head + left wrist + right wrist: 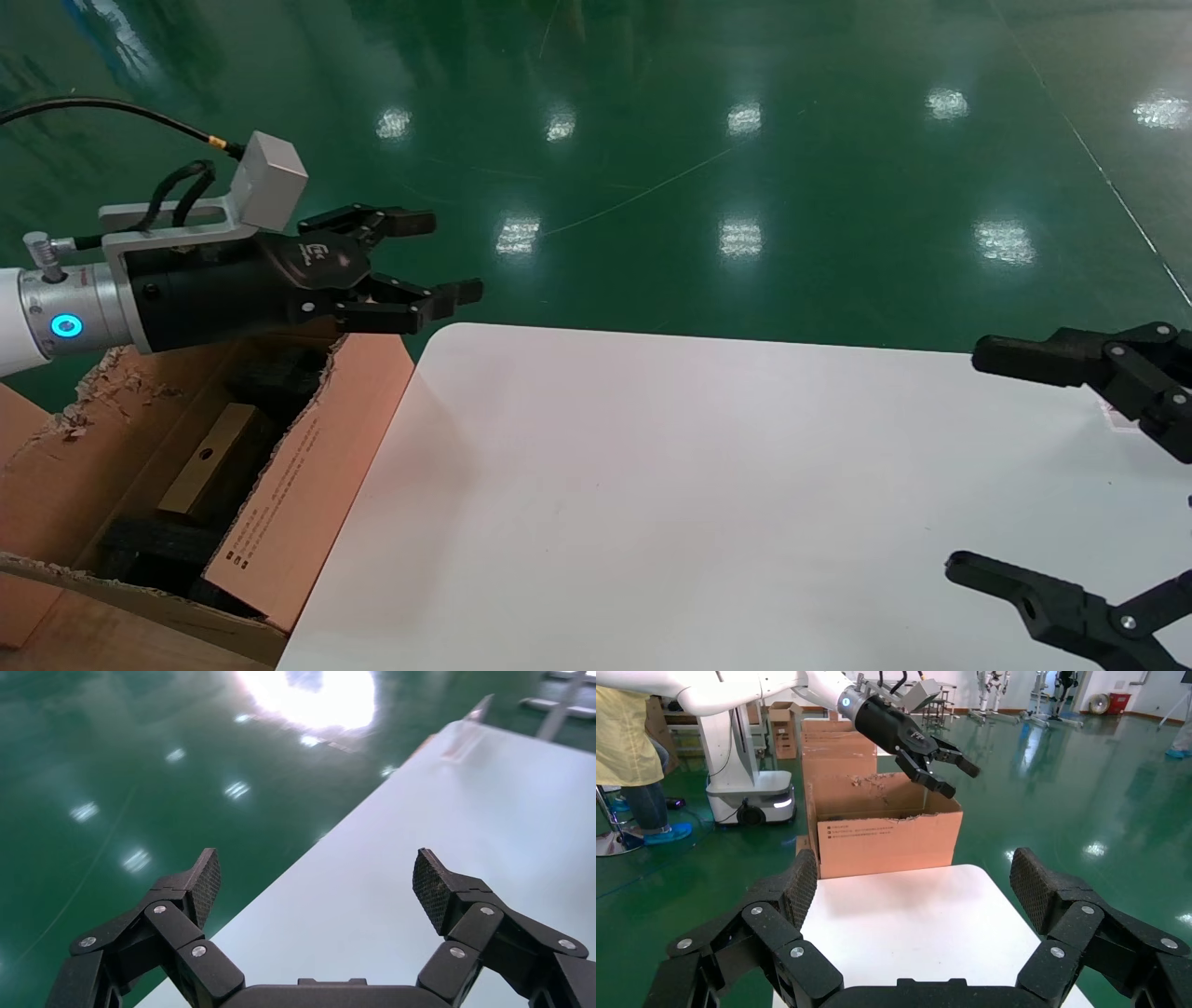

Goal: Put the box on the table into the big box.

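Note:
The small brown box (207,458) lies inside the big box (312,485), on black foam, with a tiny black mark on its top face. The big box stands off the left edge of the white table (652,485) and also shows in the right wrist view (884,836). My left gripper (456,256) is open and empty, held in the air above the big box's far corner and the table's rounded corner; it also shows in the right wrist view (951,769). My right gripper (964,458) is open and empty over the table's right side. No box lies on the table.
A glossy green floor (708,140) surrounds the table. In the right wrist view a person in yellow (624,734), a white robot base (747,797) and more cartons (782,720) stand beyond the big box.

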Tool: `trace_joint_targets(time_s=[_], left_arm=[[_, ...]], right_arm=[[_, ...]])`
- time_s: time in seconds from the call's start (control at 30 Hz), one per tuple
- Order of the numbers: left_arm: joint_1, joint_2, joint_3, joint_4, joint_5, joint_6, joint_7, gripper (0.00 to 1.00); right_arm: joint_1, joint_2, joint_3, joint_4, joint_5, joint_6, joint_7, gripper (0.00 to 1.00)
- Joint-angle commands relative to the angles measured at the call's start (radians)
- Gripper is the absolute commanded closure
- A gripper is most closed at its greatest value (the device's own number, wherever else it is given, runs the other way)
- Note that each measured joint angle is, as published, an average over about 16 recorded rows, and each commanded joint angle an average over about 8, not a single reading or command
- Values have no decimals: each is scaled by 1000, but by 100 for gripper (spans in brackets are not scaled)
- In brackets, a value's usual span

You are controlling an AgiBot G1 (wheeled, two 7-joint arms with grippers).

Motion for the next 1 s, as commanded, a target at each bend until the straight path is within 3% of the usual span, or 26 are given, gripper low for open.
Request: trace_joint_targets(time_s=[0.03,0.23,0.27,0.37,0.5,0.57,0.67,1.0], left_arm=[[9,6,-4,-23,-16,12,0,0],[35,25,-16,-91,-65,46,-2,0],[39,28,-18,-102,-74,52,-2,0],[52,37,-24,-136,-98,70,-3,0],[69,49,-31,-181,-131,93,-4,0],[78,55,-35,-204,-147,104,-4,0],[91,65,-41,-239,-172,122,-5,0],[135,96,-61,-352,-253,180,-7,0]], right_arm=[[0,0,0,0,0,0,0,0],[0,0,0,0,0,0,0,0],[0,0,0,0,0,0,0,4],[0,0,0,0,0,0,0,31],[0,0,0,0,0,0,0,80],[0,0,0,0,0,0,0,95],[0,0,0,0,0,0,0,100],[0,0,0,0,0,0,0,100]])
